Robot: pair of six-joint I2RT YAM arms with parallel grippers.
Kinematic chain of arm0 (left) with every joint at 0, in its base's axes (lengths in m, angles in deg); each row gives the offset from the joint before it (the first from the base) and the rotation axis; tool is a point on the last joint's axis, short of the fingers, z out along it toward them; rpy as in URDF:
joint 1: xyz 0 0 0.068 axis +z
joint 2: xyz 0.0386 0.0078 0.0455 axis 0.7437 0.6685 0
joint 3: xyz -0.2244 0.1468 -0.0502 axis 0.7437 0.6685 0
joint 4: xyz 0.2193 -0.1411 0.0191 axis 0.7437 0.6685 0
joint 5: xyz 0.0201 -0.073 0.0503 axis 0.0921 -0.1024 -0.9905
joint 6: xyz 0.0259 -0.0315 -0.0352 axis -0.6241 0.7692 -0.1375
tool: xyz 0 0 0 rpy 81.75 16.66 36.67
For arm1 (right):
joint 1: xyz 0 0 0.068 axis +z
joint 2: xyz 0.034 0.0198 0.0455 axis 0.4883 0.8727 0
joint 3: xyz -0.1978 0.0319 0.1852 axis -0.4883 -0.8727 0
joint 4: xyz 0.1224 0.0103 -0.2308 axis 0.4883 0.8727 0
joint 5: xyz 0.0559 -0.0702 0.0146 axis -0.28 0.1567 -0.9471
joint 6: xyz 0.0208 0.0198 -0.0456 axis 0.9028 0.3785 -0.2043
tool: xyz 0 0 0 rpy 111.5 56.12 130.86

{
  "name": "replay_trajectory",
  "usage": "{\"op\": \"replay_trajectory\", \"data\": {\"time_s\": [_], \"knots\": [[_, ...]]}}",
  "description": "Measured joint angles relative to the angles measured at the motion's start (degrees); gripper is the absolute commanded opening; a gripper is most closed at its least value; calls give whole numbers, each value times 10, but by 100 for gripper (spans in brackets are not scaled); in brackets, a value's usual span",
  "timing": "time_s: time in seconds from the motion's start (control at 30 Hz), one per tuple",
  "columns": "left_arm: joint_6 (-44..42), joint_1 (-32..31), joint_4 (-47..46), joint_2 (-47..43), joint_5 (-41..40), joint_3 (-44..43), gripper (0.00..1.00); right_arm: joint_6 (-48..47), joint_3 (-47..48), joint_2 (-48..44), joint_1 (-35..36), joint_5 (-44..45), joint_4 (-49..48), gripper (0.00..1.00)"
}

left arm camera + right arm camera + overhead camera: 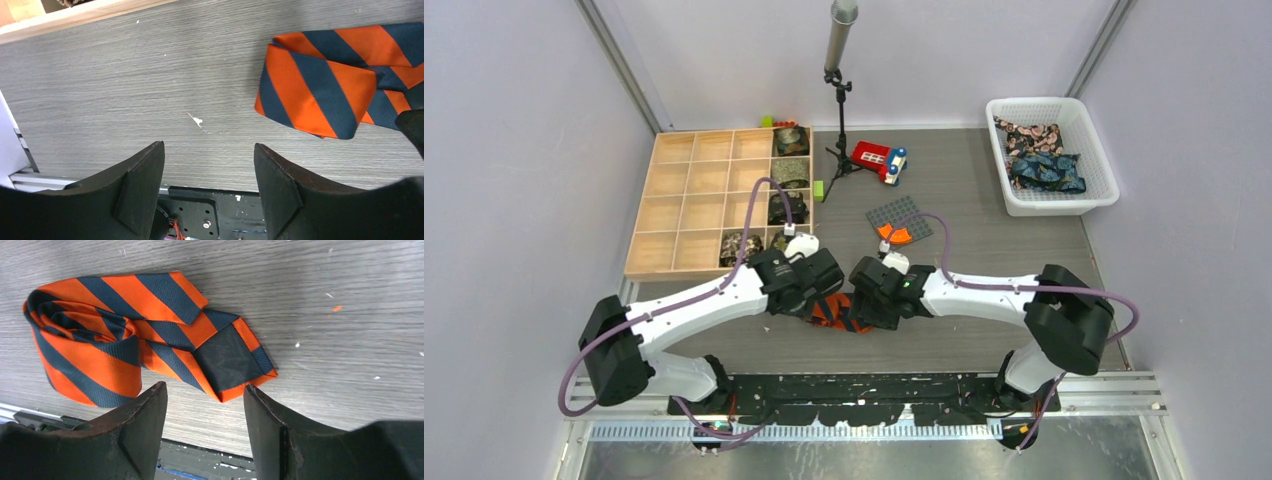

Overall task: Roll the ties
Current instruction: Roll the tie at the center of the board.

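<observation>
Tie (107, 357), orange-striped, lies crumpled between left gripper (208, 148) and right gripper (205, 388), both spread, empty.

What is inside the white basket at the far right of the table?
In the white basket lie a pink-flowered tie and a bluish tie, both bunched. Anything beneath them is covered, so their number is unsure.

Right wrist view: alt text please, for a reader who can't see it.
An orange-and-navy striped tie lies partly rolled on the grey table, its dark-lined pointed end nearest the camera. The right pincer frames the bottom edge, open and gripping nothing.
</observation>
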Motion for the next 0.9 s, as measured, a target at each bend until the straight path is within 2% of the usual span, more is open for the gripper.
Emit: {"op": "replay_trajectory", "data": {"time_s": [0.17,0.43,0.67,0.9], "knots": [[-14,46,-11,-51,16,22,67,2,7,42,6,-2,-12,60],[-28,98,-33,-112,41,59,67,-18,23,59,-6,1,-7,57],[-47,158,-78,-161,103,109,69,-102,56,81,-57,5,13,55],[-55,197,-157,-201,196,164,72,-185,108,90,-71,4,64,56]]}}
